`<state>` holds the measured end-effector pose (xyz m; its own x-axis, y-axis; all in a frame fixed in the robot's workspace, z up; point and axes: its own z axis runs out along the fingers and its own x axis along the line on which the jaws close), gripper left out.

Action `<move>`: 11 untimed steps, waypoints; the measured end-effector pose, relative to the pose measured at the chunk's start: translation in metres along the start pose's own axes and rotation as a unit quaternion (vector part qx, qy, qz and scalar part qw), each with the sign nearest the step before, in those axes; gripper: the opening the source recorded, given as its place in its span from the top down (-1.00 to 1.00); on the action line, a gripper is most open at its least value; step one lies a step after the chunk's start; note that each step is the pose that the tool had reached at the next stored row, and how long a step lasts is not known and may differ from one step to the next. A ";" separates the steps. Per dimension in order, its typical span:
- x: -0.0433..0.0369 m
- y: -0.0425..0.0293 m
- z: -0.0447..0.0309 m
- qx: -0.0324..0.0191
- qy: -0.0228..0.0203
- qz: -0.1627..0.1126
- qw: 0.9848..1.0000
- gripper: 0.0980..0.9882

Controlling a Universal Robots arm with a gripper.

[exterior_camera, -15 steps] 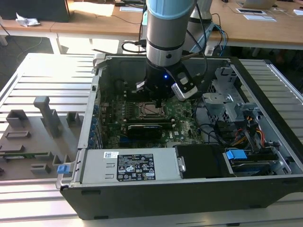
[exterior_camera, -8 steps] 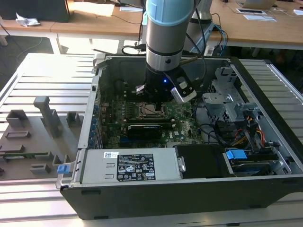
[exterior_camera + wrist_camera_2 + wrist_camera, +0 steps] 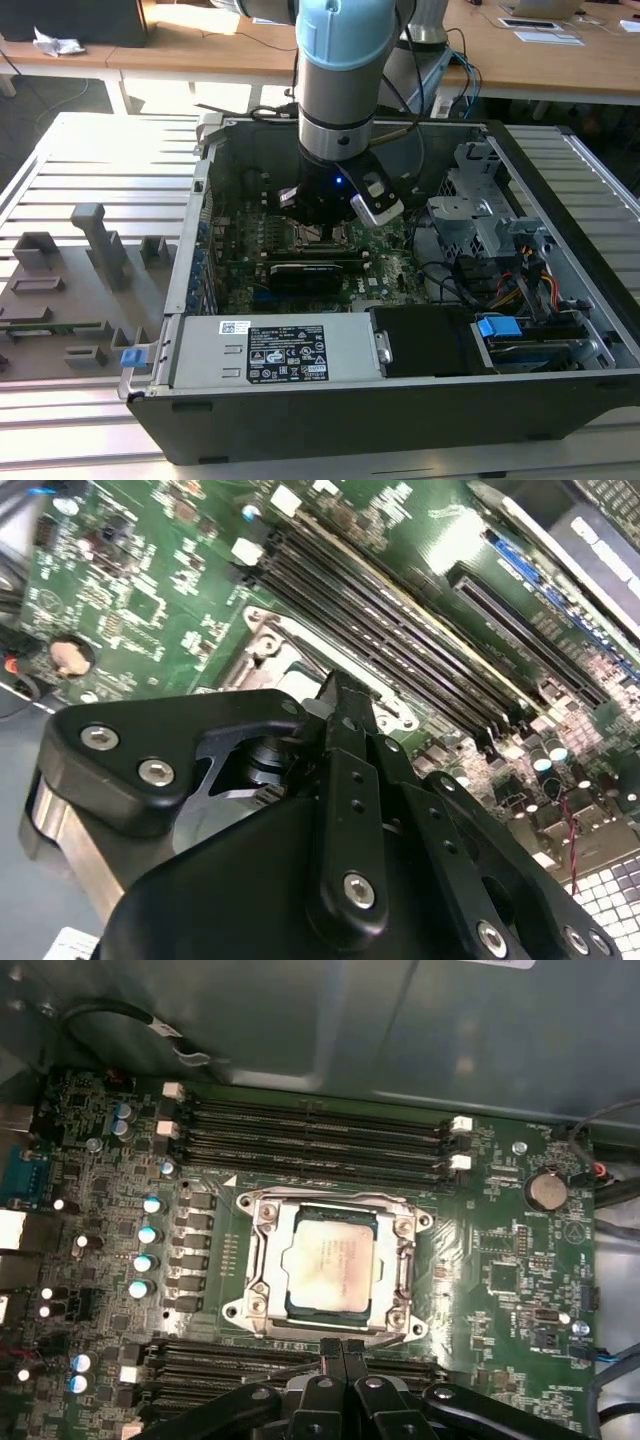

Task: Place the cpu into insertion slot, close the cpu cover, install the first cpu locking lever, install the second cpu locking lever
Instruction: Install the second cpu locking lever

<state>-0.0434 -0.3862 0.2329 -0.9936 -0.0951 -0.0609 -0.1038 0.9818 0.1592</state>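
The cpu [image 3: 330, 1260], a silvery square chip, lies flat in the insertion slot [image 3: 287, 1302], whose dark rim shows around it. The cpu cover [image 3: 262, 1260], a metal frame with a big window, lies down over the chip's edges; part of the frame also shows in the second wrist view [image 3: 265, 640]. My gripper [image 3: 336, 1348] is shut, its two black fingers pressed together with nothing visible between them, the tips right at one edge of the cover. In the exterior view the gripper [image 3: 322, 228] hangs low over the motherboard inside the open computer case.
Long memory slots [image 3: 310, 1130] run on both sides of the socket. A coin battery [image 3: 547, 1190] and capacitors [image 3: 150, 1232] stand nearby. A black card [image 3: 315, 272], the power supply [image 3: 270, 350], a drive cage [image 3: 480, 210] and the case walls [image 3: 205, 200] hem the arm in.
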 end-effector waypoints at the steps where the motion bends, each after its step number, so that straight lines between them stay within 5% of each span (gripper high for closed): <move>1: 0.0038 0.0001 0.0017 0.000 0.000 0.000 1.000 0.98; 4: 0.0140 -0.0002 0.0086 0.000 0.000 0.000 1.000 0.98; 11: 0.0235 -0.0034 0.0212 0.000 0.000 0.000 1.000 0.98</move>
<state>-0.0654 -0.3882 0.2100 -0.9936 -0.0952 -0.0609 -0.1038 0.9818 0.1592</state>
